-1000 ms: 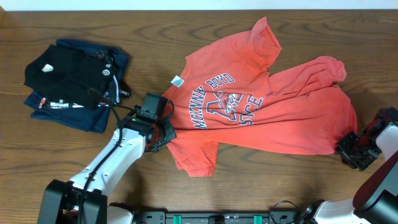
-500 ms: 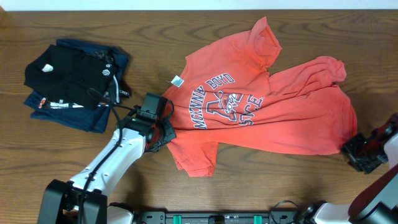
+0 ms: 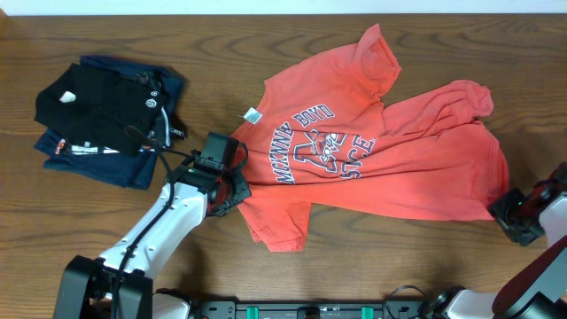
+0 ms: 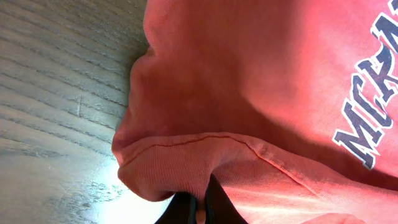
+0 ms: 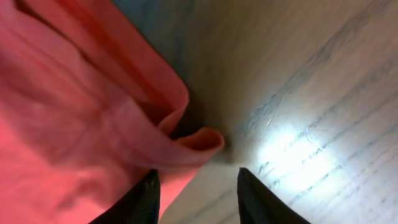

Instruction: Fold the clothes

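The coral T-shirt (image 3: 372, 151) lies spread on the wooden table, chest graphic up, white neck label (image 3: 252, 116) at its left. My left gripper (image 3: 237, 188) is shut on the shirt's left edge near the sleeve; the left wrist view shows the hem fabric (image 4: 186, 168) pinched between the jaws (image 4: 200, 208). My right gripper (image 3: 514, 220) is open at the shirt's right bottom corner. In the right wrist view its fingers (image 5: 198, 180) straddle the shirt's edge just below a curled hem corner (image 5: 186, 146).
A folded black garment (image 3: 97, 106) lies on a folded navy garment (image 3: 133, 164) at the far left. The wooden table (image 3: 266, 44) shows around the shirt. The right gripper sits close to the table's right edge.
My right gripper has moved to the right, away from the shirt's hem corner. The left arm and the shirt have not moved.
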Robot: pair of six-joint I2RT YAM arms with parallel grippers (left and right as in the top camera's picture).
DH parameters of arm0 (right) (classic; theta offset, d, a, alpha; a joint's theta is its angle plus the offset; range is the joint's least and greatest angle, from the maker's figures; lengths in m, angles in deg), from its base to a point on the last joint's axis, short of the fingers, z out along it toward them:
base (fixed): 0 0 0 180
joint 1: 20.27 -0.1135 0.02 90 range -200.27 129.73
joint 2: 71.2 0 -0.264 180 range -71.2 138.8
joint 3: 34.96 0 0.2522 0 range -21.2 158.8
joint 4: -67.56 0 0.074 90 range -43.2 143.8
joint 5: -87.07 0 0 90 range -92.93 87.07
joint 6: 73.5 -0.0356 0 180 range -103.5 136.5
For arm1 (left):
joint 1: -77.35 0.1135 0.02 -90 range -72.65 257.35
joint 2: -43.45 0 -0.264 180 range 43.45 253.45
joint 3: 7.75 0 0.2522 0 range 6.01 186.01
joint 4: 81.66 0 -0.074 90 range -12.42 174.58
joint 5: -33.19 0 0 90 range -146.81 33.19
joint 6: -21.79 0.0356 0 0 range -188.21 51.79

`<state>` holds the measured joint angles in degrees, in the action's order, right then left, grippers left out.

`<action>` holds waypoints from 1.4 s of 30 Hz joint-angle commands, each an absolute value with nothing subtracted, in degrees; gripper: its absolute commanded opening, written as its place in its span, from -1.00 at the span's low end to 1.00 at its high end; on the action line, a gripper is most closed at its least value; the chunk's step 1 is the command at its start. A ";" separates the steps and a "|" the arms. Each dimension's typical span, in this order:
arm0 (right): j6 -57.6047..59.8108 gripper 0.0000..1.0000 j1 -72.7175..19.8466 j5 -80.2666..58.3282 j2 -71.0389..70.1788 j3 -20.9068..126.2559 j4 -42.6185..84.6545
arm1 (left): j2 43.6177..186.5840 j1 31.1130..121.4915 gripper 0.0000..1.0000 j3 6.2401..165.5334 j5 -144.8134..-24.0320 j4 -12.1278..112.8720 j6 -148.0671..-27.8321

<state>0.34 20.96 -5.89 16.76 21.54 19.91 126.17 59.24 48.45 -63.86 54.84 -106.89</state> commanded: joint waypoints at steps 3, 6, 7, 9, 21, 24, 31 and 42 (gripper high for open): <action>-0.62 -0.21 21.68 -4.44 16.48 18.06 25.14 | 125.95 59.55 -0.88 48.23 -62.52 54.60 -105.91; -0.62 -0.19 21.68 -4.49 16.48 16.91 28.33 | 125.95 59.55 -0.88 48.25 -62.52 54.60 -105.91; -0.62 -0.18 21.68 -4.49 16.48 16.69 28.72 | 125.95 59.55 -0.88 48.25 -62.52 54.60 -105.91; -0.62 -0.18 21.68 -4.47 16.48 16.27 29.16 | 125.95 59.55 -0.88 48.25 -62.52 54.62 -105.91; -0.60 -0.64 21.66 -6.39 16.48 15.42 30.03 | 125.95 59.55 -0.88 48.25 -62.52 54.60 -105.91; -0.60 -0.79 21.66 -6.41 16.48 15.42 29.57 | 125.95 59.55 -0.88 48.25 -62.52 54.60 -105.91; -0.60 -0.98 21.66 -7.35 16.43 15.44 27.11 | 125.95 59.55 -0.88 48.25 -62.54 54.58 -105.91; 1.72 -0.98 21.66 -19.07 8.24 33.04 1.90 | 114.30 59.55 -0.88 52.38 -62.52 49.14 -95.89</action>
<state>-0.14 20.96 -14.50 12.30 25.21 5.31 119.00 59.24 49.06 -63.86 49.84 -100.88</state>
